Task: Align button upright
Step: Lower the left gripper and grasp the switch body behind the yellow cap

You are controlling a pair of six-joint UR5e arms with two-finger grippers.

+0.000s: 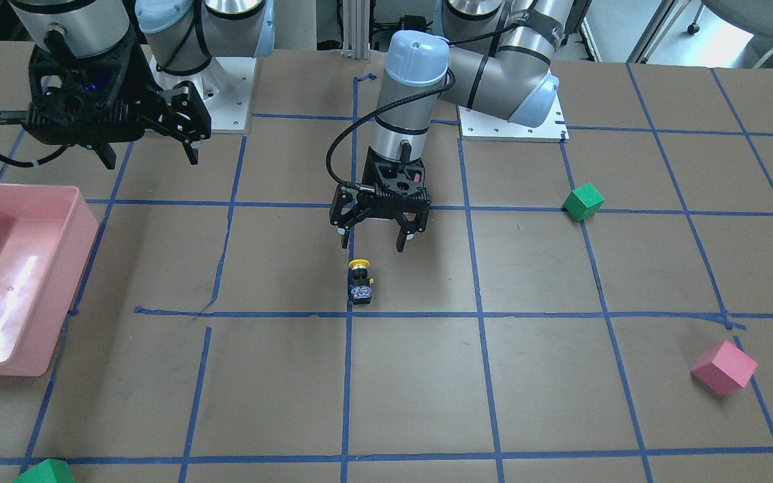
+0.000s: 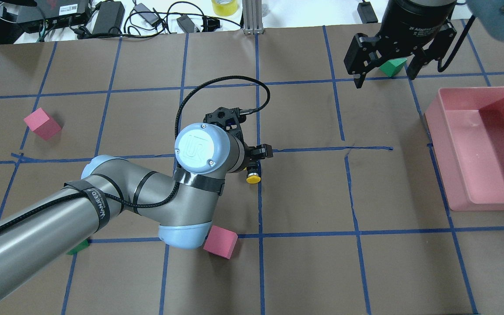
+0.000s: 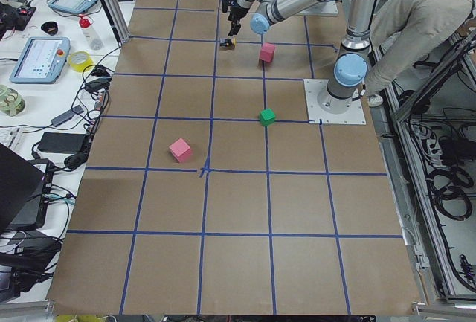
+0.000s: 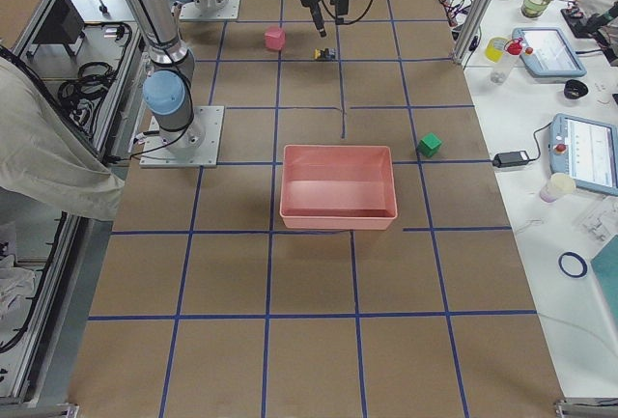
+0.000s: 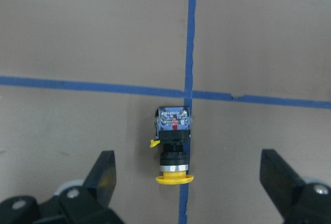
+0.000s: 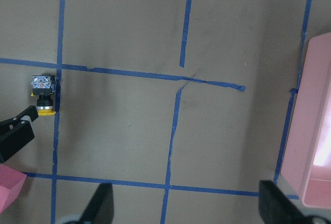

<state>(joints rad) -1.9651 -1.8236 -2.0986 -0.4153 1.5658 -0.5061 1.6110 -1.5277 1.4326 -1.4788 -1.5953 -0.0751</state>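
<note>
The button (image 1: 360, 282) lies on its side on the brown table, beside a blue tape line. Its yellow cap (image 1: 359, 263) points toward the robot and its black-and-blue base block away from it. It also shows in the left wrist view (image 5: 174, 136), the overhead view (image 2: 253, 178) and the right wrist view (image 6: 43, 95). My left gripper (image 1: 373, 243) is open and empty, a little above the button on the cap side, its fingers (image 5: 106, 169) apart on either side. My right gripper (image 2: 385, 76) is open and empty, high above the far end near the pink bin.
A pink bin (image 2: 481, 89) stands on my right side. One pink cube (image 2: 220, 241) lies under my left elbow and another (image 2: 42, 124) at the far left. A green cube (image 2: 392, 66) lies near the pink bin, another (image 1: 583, 201) near the left arm's base.
</note>
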